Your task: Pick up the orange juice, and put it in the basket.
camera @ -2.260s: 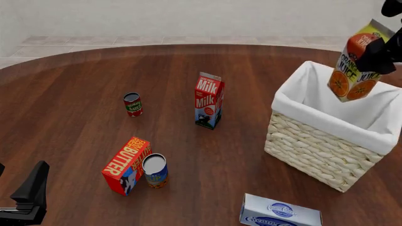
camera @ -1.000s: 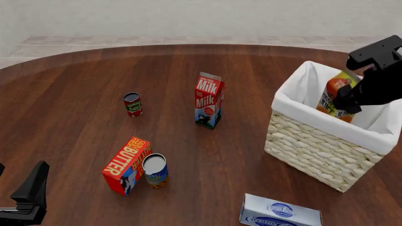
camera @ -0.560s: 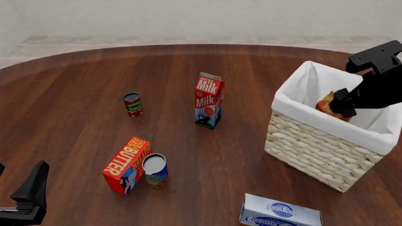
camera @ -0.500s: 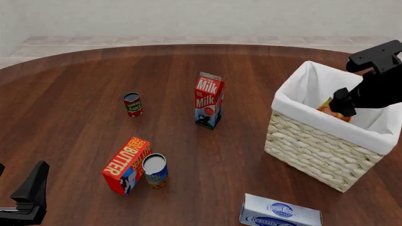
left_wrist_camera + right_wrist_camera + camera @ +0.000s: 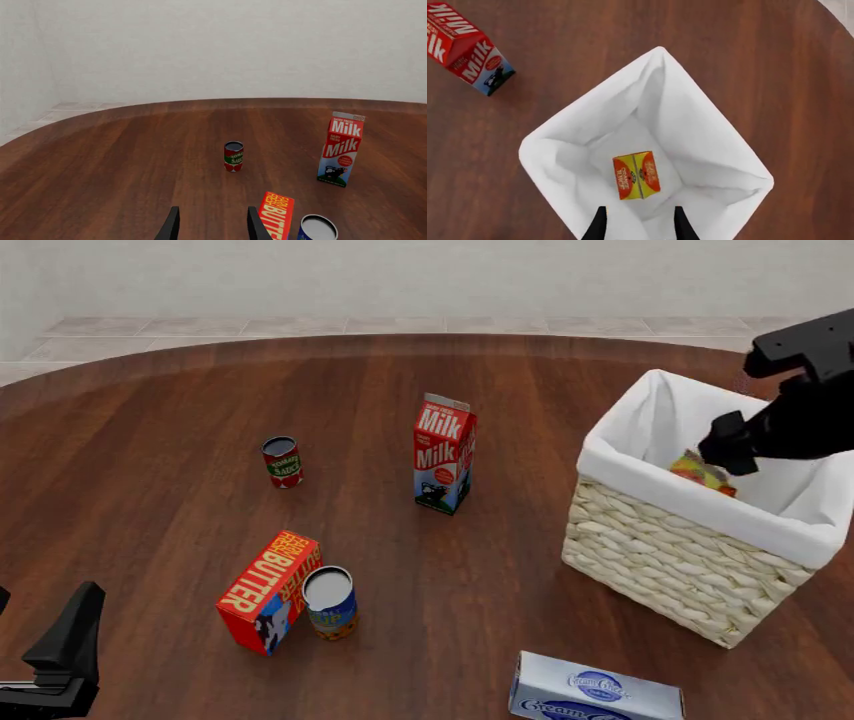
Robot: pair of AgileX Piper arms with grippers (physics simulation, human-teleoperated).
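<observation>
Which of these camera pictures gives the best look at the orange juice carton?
The right wrist view: it looks straight down into the basket and shows the orange juice carton whole on the white lining. The front view shows only a sliver of it behind the right gripper. The left wrist view misses it.

Light: even and soft, from above; all three views are bright, none dim.
Shadows: faint and short; a soft dark patch lies on the table [image 5: 160,420] beside the milk carton [image 5: 443,454] and under the butter box [image 5: 268,592].
Glare: a mild pale sheen on the far wood; the basket [image 5: 714,165] liner is near-white yet keeps grey folds.
Contrast: the juice [image 5: 636,175] stands out sharply against the liner.
Focus: sharp throughout, near and far; lettering on the cartons reads cleanly.
Blur: no motion smear.
Distortion: table edge curves smoothly; no warping at the borders.
Texture: flat, noise-free render.
</observation>
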